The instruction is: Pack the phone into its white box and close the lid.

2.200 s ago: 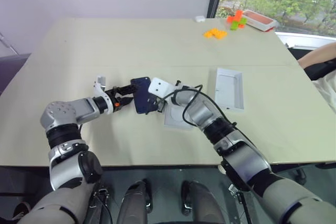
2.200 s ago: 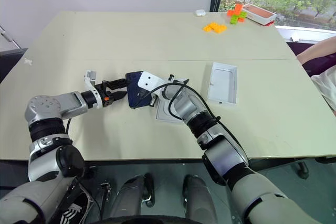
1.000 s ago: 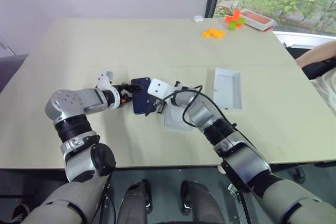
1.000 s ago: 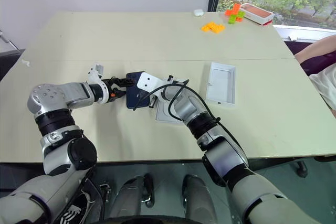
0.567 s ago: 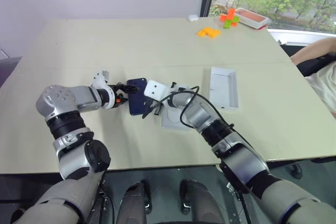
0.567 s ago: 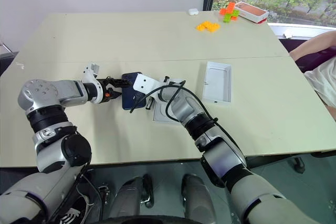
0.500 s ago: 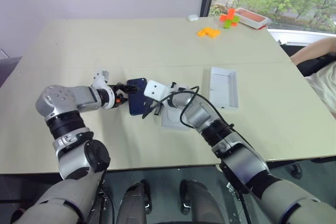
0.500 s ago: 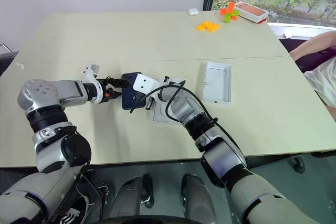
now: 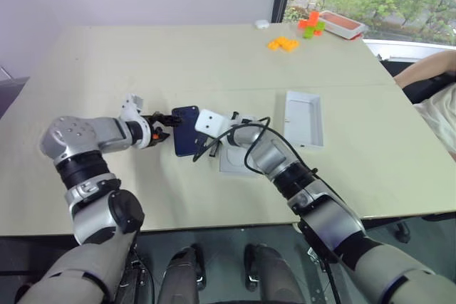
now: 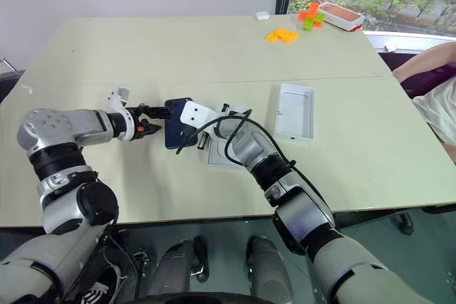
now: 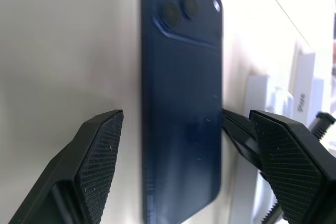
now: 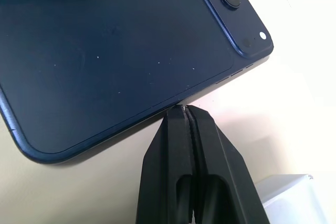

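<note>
I have the phone (image 9: pixel 188 130) lying back-up on the table (image 9: pixel 214 55); my closed right gripper (image 12: pixel 185 109) props its long edge so the spread left gripper (image 11: pixel 178 145) can straddle it

From my feed, the big pale beige worktop (image 9: pixel 214 55) has the slim dark navy phone (image 9: pixel 187 130) lying camera side up. Just beside it sits a shallow white box (image 9: pixel 235 163), with a white tray-like lid (image 9: pixel 304 118) further right. Orange blocks (image 9: pixel 283 44) and a red-rimmed tray (image 9: pixel 345 25) sit at the far corner.
</note>
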`<control>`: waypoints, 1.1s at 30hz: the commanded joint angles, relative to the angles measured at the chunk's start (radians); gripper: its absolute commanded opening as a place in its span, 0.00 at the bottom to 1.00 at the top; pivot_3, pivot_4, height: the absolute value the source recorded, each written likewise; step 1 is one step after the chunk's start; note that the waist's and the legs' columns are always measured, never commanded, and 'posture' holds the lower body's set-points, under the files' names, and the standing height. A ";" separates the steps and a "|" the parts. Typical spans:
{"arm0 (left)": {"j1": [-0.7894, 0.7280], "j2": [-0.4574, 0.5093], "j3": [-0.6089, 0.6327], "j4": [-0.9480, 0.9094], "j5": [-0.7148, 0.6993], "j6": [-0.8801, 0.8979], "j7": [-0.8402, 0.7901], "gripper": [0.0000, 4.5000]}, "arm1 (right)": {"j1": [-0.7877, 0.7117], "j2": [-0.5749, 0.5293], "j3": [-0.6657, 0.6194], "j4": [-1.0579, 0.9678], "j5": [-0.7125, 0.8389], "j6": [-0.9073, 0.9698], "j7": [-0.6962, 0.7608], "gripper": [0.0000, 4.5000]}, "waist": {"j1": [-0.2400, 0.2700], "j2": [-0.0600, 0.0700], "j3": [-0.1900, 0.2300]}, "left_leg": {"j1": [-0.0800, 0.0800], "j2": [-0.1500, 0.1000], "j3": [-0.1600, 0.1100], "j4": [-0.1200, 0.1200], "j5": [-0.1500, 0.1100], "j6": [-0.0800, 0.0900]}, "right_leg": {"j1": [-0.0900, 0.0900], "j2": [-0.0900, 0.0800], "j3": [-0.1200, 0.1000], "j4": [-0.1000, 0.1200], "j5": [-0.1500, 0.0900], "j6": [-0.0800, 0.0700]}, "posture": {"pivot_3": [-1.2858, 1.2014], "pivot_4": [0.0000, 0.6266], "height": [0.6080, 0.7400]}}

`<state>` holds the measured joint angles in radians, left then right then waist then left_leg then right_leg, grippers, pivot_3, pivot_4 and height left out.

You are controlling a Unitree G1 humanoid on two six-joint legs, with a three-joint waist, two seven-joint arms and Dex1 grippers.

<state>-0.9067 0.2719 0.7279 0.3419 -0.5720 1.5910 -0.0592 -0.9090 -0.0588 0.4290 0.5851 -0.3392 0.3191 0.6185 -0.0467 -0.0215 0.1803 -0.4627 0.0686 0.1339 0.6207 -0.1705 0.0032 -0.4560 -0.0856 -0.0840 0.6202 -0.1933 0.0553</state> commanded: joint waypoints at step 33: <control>0.152 -0.093 0.017 -0.016 -0.155 -0.182 -0.148 0.90 | 0.017 0.011 0.015 -0.027 0.005 0.000 0.016 0.01 | 0.000 0.000 -0.002 | 0.002 0.000 -0.001 -0.004 0.000 0.000 | 0.004 -0.001 -0.003 -0.008 0.004 -0.005 | 0.52 0.24 1.00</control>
<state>-0.7723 0.1523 0.7306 0.3417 -0.7173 1.4342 -0.2004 -0.8972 -0.0554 0.4319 0.5770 -0.3388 0.3210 0.6258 -0.0464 -0.0217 0.1783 -0.4609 0.0682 0.1326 0.6167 -0.1703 0.0029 -0.4517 -0.0867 -0.0868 0.6126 -0.1889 0.0506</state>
